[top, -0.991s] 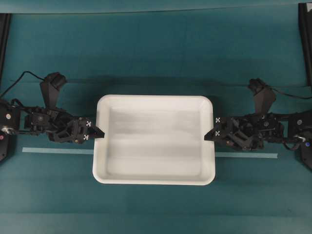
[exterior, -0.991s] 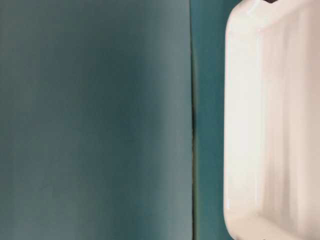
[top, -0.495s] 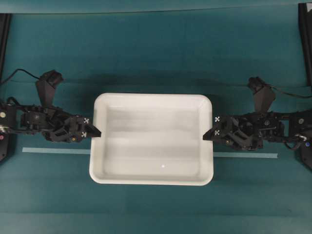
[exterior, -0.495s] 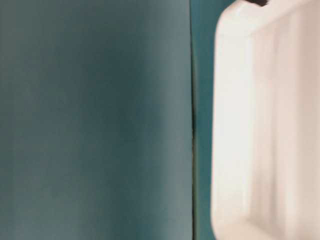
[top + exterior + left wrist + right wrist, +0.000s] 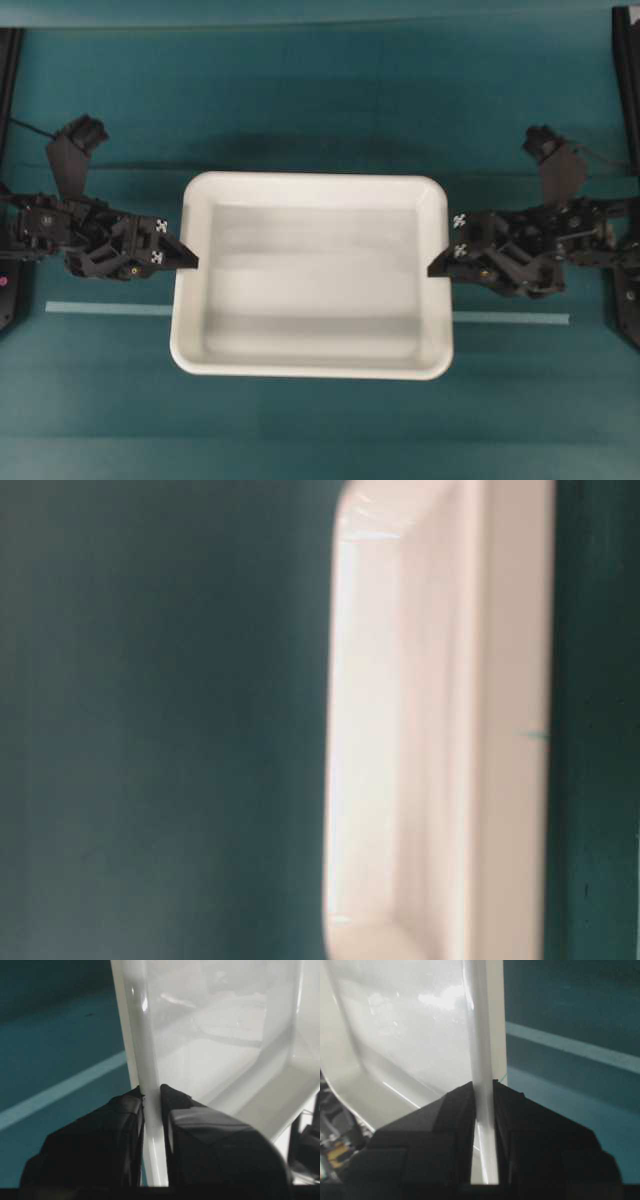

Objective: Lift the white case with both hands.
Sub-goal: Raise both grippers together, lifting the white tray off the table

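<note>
We are looking down on the white case [image 5: 311,275], which is sitting over the middle of the teal tabletop [image 5: 320,110], long sides running parallel to the tabletop's near and far edges. Our left end effector [image 5: 186,260] is meeting the middle of the case's left short side, and our right end effector [image 5: 438,266] is meeting the middle of the right short side, so the case is spanning the gap between the two.

In the left wrist view, we are seeing the left end effector [image 5: 151,1092] pinching the rolled rim of the case [image 5: 215,1035]: one black finger is pressing on the outside of the wall and the other on the inside, with only the thin white rim between them. In the right wrist view, the right end effector [image 5: 483,1084] is doing the same, its two fingers clamping the rim of the case [image 5: 410,1020] from either side.

A pale tape strip [image 5: 510,319] is lying along the tabletop toward its near edge, passing beneath the case and showing on both sides of it.

In the table-level view the case [image 5: 430,730] is appearing as a blurred white shape; we cannot tell from it whether the bottom is touching the tabletop.
</note>
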You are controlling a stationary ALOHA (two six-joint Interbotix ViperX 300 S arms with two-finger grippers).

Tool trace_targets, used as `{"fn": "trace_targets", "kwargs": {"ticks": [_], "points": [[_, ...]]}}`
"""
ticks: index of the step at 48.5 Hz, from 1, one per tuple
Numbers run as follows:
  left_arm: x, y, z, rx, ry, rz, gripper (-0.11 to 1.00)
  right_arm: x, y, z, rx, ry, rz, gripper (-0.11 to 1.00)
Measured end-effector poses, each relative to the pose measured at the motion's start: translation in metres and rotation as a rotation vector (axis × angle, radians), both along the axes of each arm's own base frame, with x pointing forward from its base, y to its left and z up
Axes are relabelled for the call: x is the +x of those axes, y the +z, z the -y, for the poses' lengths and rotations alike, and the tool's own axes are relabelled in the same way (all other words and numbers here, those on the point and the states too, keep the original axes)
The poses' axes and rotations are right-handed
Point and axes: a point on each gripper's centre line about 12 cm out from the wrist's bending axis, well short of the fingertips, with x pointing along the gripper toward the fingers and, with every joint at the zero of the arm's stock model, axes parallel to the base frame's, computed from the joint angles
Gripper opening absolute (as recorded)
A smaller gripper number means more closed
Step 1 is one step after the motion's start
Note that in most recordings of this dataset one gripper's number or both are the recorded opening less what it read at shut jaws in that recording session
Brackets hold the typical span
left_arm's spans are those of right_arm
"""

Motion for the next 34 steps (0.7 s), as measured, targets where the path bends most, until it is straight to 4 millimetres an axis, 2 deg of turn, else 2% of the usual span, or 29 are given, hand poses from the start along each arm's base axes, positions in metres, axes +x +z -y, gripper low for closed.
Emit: {"fn": "trace_targets", "kwargs": {"ticks": [15, 34], "points": [[0.003, 0.043, 0.0, -0.02, 0.017, 0.075, 0.09, -0.02, 0.043, 0.009, 0.013, -0.024, 0.063, 0.12], [0.004, 0.085, 0.001, -0.059, 0.042, 0.139, 0.09, -0.015, 0.08, 0.006, 0.029, 0.006, 0.061, 0.12]]}}
